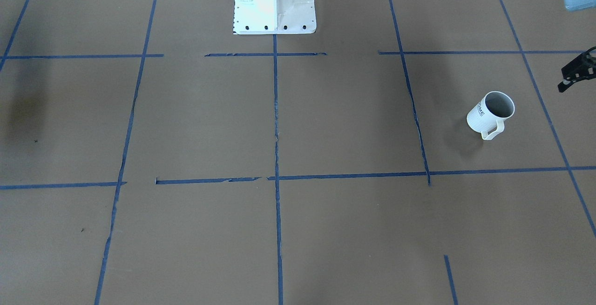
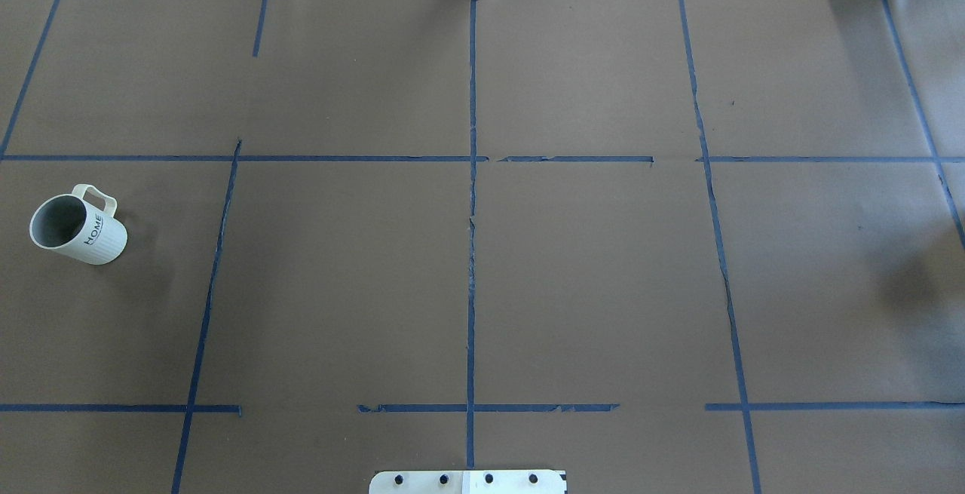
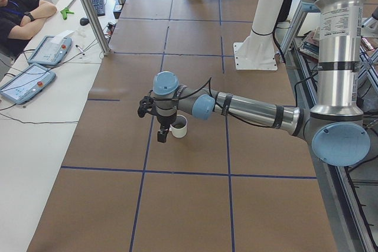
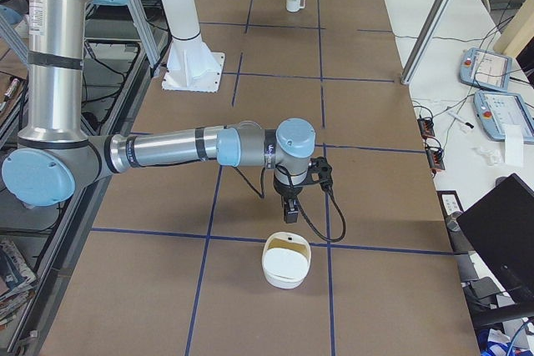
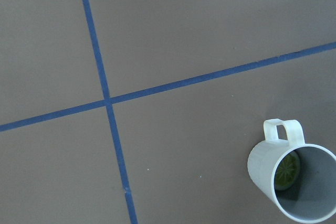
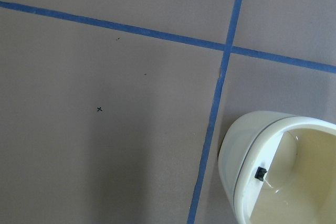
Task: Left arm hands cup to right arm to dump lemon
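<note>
The cup (image 2: pixel 75 226), a white mug with "HOME" lettering and a cream handle, stands upright on the brown table at my left side. It also shows in the front view (image 1: pixel 491 114) and the left wrist view (image 5: pixel 291 182). The lemon (image 5: pixel 286 170), a yellow-green slice, lies inside it. The left arm (image 3: pixel 248 109) reaches out low, and its gripper (image 3: pixel 161 137) hangs just beside the cup (image 3: pixel 179 126); I cannot tell if it is open. Its black bracket (image 1: pixel 579 70) shows at the front view's edge. The right arm (image 4: pixel 183 149) holds its gripper (image 4: pixel 289 211) above the table; its state is unclear.
A cream bowl (image 4: pixel 285 263) sits just below the right gripper, also in the right wrist view (image 6: pixel 283 171). The white robot pedestal (image 1: pixel 274 2) stands at mid-table. An operator (image 3: pixel 20 13) and teach pendants (image 3: pixel 26 81) are beside the table. Blue tape lines cross the surface.
</note>
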### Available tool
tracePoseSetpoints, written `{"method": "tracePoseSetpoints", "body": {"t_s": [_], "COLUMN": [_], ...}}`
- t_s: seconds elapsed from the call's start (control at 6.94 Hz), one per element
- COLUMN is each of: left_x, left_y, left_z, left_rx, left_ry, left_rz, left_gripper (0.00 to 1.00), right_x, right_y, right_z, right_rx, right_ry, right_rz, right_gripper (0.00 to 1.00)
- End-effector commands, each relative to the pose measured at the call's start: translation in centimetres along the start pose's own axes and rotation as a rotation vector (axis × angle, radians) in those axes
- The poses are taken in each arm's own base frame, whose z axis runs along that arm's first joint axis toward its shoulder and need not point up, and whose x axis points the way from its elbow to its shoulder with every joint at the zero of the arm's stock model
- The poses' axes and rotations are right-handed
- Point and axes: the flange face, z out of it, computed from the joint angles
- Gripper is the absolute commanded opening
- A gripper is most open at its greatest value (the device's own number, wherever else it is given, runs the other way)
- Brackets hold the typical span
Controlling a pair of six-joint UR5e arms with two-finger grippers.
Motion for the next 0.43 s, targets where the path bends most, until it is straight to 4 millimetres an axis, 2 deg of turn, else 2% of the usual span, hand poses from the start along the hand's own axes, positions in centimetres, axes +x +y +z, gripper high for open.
{"method": "tracePoseSetpoints", "body": {"t_s": [0.0, 0.29], "left_x": [4.2, 5.1], "left_y": [0.5, 0.9], "left_z": [5.7, 7.8], "left_rx": [-0.024, -0.019], "left_ry": [0.015, 0.030], "left_rz": [-0.051, -0.057], "left_gripper": [1.00, 1.00], "right_x": [0.1, 0.2], "right_y": [0.0, 0.0], "right_z": [0.1, 0.2], "right_rx": [-0.002, -0.003], "right_ry": [0.001, 0.001], "right_rz": [0.002, 0.002], "right_gripper": [1.00, 1.00]}}
